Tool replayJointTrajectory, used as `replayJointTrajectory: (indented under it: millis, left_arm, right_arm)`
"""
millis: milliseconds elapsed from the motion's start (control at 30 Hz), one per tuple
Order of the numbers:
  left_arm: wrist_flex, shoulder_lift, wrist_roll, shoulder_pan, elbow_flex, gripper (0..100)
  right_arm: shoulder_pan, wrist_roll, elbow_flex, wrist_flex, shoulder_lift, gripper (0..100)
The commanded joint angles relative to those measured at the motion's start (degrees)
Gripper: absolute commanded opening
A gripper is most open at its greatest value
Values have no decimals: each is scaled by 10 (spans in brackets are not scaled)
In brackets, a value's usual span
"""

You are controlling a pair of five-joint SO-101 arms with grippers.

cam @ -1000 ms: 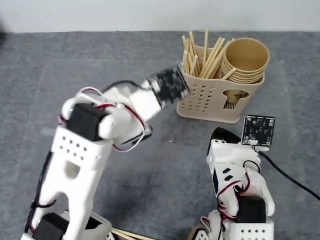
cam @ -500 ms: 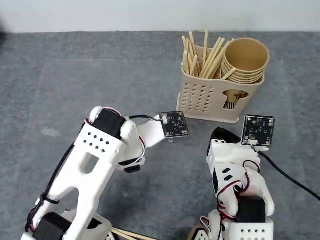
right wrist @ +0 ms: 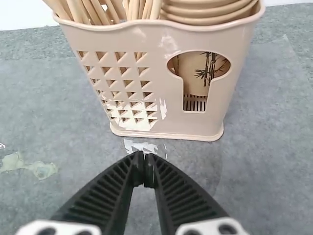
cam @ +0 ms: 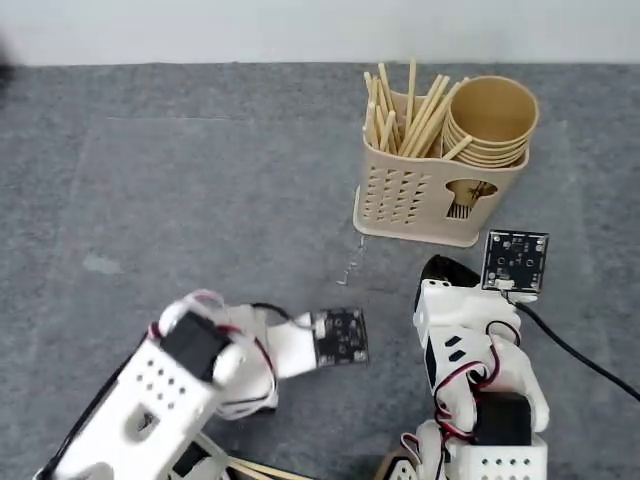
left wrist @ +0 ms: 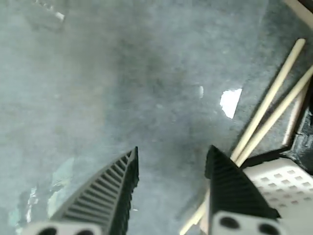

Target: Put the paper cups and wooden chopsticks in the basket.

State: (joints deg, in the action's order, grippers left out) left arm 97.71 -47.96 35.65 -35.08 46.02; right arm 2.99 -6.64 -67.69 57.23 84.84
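Basket (right wrist: 161,83): beige plastic, upright on the grey table (right wrist: 44,98), lattice holes on one side, a keyhole-shaped cutout on the other.
Wooden chopsticks (right wrist: 98,9): standing in the latticed compartment.
Paper cups (right wrist: 205,10): stacked in the cutout compartment.
Right gripper (right wrist: 144,164): black ridged fingers pressed together, near the basket's base.

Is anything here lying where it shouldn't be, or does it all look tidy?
Yes: a few wooden chopsticks lie loose on the table near the open left gripper, while the others stand in the basket with the paper cups.
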Motion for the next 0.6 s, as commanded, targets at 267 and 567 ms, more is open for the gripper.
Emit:
replayJointTrajectory:
  millis: [267,567]
  left_arm:
    - [-12,120,-8,-17,22,220]
    - [-117,219,37,-27,62,220]
  right_arm:
    - [-7,6,5,-14,4,9]
    - [-7,8,5,-14,4,9]
